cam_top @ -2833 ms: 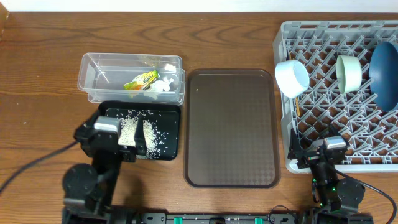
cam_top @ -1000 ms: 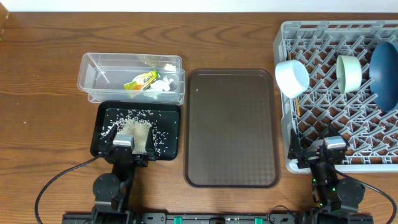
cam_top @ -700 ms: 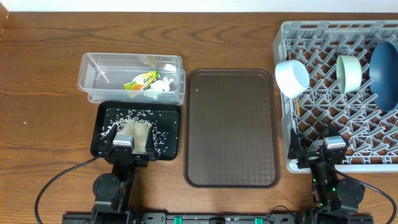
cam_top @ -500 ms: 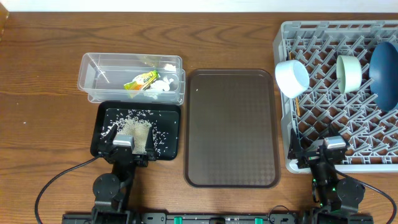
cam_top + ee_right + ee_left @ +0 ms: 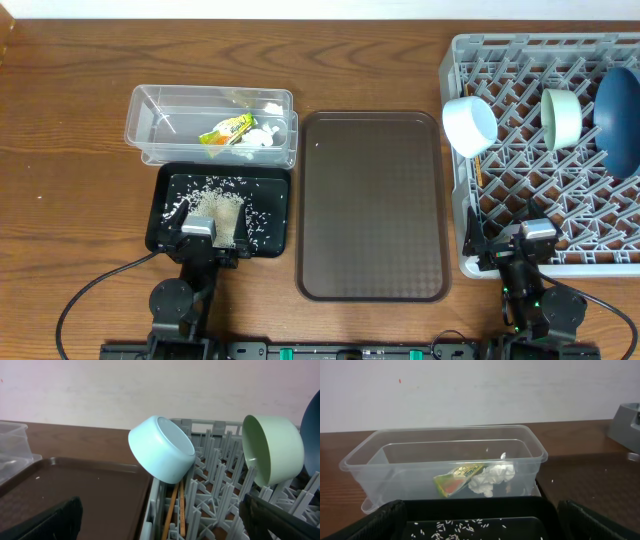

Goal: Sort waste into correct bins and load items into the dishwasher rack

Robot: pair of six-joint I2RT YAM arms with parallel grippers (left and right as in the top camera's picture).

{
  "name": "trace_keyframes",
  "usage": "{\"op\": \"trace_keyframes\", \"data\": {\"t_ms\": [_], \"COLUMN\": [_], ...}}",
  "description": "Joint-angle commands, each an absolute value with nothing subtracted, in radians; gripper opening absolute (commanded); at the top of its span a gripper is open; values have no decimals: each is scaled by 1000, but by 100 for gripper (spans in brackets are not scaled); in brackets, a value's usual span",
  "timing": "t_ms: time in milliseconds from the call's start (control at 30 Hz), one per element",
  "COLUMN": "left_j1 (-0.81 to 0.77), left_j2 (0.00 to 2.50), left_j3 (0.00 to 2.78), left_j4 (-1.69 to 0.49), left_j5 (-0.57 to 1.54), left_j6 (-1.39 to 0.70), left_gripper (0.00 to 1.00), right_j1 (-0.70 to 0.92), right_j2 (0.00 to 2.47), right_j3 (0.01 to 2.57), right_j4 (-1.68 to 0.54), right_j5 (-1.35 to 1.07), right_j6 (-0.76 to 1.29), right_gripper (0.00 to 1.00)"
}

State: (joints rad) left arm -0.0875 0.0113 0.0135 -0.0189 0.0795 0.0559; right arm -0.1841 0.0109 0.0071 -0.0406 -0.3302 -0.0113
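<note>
The clear tub (image 5: 160,110) holds the yellow-green wrapper (image 5: 227,128) and the white tissue wad (image 5: 262,137); the left wrist view shows both (image 5: 456,478) (image 5: 492,477). The black tray (image 5: 275,225) holds rice scraps (image 5: 215,205). The grey dishwasher rack (image 5: 520,60) holds the white bowl (image 5: 469,124), mint-green bowl (image 5: 561,117), blue dish (image 5: 618,118) and chopsticks (image 5: 478,170). The pink cup is out of view. My left gripper (image 5: 480,527) is open and empty at the black tray's near edge. My right gripper (image 5: 160,522) is open and empty at the rack's near left corner.
A large brown serving tray (image 5: 372,205) lies between the bins and the rack, with nothing on it. The rack reaches the table's right edge. Bare wooden table lies left of the bins and along the back.
The left arm has come down over the black tray. Since one second ago nothing has moved.
</note>
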Motion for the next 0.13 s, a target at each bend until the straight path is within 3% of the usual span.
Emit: {"op": "trace_keyframes", "data": {"t_ms": [0, 100], "left_j1": [-83, -83], "left_j2": [10, 10], "left_j3": [4, 4], "left_j4": [-63, -63], "left_j5": [97, 97], "left_j6": [54, 54], "left_gripper": [98, 98], "right_j1": [-189, -189], "right_j2": [6, 6], "right_j3": [5, 5], "right_j4": [-44, -44], "right_j5": [-338, -337], "right_j6": [-13, -13], "right_gripper": [99, 99]}}
